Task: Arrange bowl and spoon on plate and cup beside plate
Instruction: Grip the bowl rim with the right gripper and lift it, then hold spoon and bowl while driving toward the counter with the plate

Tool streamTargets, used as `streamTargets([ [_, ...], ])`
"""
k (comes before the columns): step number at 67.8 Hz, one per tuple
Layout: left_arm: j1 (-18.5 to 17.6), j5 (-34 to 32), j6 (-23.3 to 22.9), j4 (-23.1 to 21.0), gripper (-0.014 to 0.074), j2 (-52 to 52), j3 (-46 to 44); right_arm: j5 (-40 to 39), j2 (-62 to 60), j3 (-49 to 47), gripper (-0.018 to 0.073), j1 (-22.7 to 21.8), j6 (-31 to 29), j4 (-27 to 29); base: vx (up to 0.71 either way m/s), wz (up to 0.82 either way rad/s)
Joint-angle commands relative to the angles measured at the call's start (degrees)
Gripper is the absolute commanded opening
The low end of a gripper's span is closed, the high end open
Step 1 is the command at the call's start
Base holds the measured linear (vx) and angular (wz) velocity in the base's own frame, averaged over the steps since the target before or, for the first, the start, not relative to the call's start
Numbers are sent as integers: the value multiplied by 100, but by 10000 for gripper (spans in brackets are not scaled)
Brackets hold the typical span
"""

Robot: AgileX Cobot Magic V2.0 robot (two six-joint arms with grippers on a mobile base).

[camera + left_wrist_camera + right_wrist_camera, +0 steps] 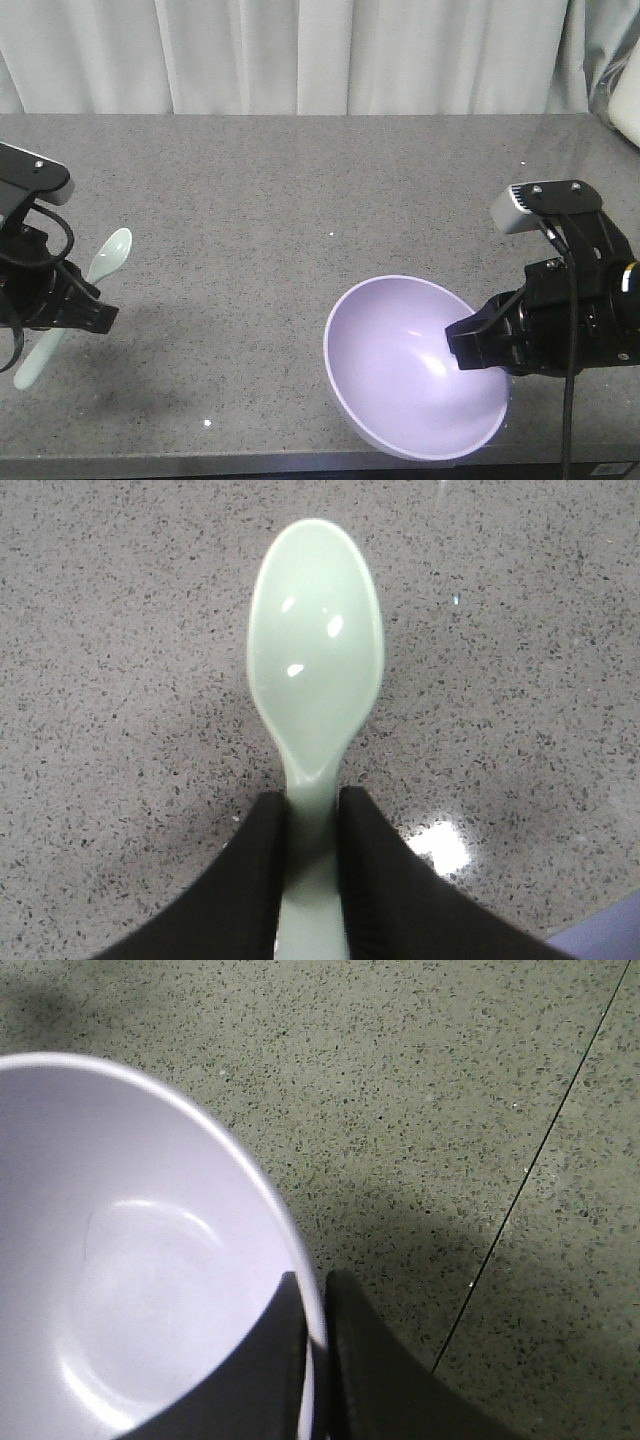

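Right claw (313, 1295) is closed narrowly on the bowl (400, 370). One finger lies inside the rim and the other outside, so the wall is pinched between them. The bowl hangs tilted, with its opening turned toward the front camera and up. Its lower rim sits at the front edge of the tabletop (300, 190). Contact between its underside and the surface cannot be determined. A shadow falls on the stone just beside the gripped rim. In the right wrist view, a thin dark seam (530, 1170) runs diagonally across the tabletop to the right of the claw.

Left claw (312, 810) is closed narrowly on the spoon (315, 650), with both fingers pressed against the sides of the flat handle just behind the oval head. The hollow of the head faces up. In the front view the head points away and to the right, and the handle end sticks out below the claw, near the left border of the frame.

Spoon and bowl are well apart, with speckled grey tabletop running between them and back to the curtain (300, 50) along the far edge.
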Motion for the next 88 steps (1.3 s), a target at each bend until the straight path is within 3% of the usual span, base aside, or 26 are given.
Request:
streamTargets([
  [1,-39,-279,-43,-62,83,-147,-127,-234,-116,-154,-1,-10,-36,146,0,0],
  [88,-39,-279,-43,-62,83,-147,-127,-236,-116,-154,-1,-10,-36,160,-1,-3],
])
